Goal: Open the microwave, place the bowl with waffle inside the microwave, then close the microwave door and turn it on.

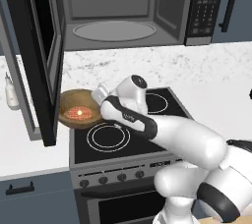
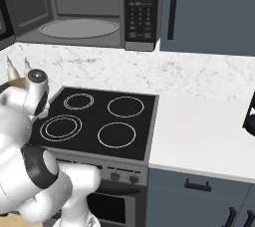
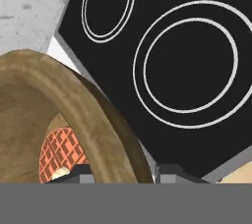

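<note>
Gripper (image 3: 120, 171) grips bowl with waffle (image 1: 78, 108) rim beside open microwave door (image 1: 47, 46).

One microwave (image 1: 128, 12), its one door (image 1: 47, 46) open. One wooden bowl (image 1: 78, 107) with one waffle (image 1: 78, 114). One stove (image 2: 99, 121) with four rings. Two white bottles (image 1: 11, 93) on the bench (image 2: 199, 131).

The bowl (image 1: 78, 107) holding the waffle (image 1: 78, 113) is held over the left edge of the stove (image 1: 123, 134), below the microwave (image 1: 123, 12).
</note>
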Controlling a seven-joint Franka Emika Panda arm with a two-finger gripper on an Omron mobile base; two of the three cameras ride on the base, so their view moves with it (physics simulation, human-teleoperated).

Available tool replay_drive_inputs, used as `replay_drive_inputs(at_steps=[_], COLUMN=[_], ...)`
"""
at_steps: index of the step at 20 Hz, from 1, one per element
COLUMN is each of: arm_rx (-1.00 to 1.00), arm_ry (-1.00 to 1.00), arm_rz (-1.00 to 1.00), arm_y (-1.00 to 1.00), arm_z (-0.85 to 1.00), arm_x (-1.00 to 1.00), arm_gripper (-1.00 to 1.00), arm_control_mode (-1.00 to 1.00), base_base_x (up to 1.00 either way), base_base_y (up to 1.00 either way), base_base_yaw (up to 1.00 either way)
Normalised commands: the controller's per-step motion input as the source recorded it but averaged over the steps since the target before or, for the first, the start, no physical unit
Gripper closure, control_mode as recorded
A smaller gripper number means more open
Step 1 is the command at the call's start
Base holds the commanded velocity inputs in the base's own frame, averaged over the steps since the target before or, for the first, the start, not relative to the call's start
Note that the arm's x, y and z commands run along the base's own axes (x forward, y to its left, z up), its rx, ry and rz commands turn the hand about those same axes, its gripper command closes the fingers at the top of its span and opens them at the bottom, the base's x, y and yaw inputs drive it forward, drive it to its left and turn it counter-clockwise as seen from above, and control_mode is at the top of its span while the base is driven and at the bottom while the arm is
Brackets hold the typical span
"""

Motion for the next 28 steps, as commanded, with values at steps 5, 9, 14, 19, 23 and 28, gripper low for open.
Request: replay_drive_inputs(at_steps=[5, 9, 14, 19, 23, 28], arm_rx=[-0.1, -0.06, -0.02, 0.04, 0.02, 0.0], arm_ry=[0.0, 0.0, 0.14, -0.08, -0.21, -0.1], arm_rz=[-0.35, -0.29, -0.25, -0.07, 0.0, 0.0], arm_y=[-0.85, -0.95, -0.88, -0.25, -0.08, -0.01], arm_z=[0.75, 0.76, 0.84, 0.9, 0.91, 0.98], arm_x=[-0.59, -0.67, -0.63, -1.0, -0.98, -0.44], arm_gripper=[1.0, 1.0, 1.0, 1.0, 1.0, 1.0], arm_control_mode=[-1.0, -1.0, -1.0, -1.0, -1.0, -1.0], base_base_x=[0.0, 0.0, 0.0, 0.0, 0.0, 0.0], base_base_y=[0.0, 0.0, 0.0, 0.0, 0.0, 0.0], base_base_yaw=[0.0, 0.0, 0.0, 0.0, 0.0, 0.0])
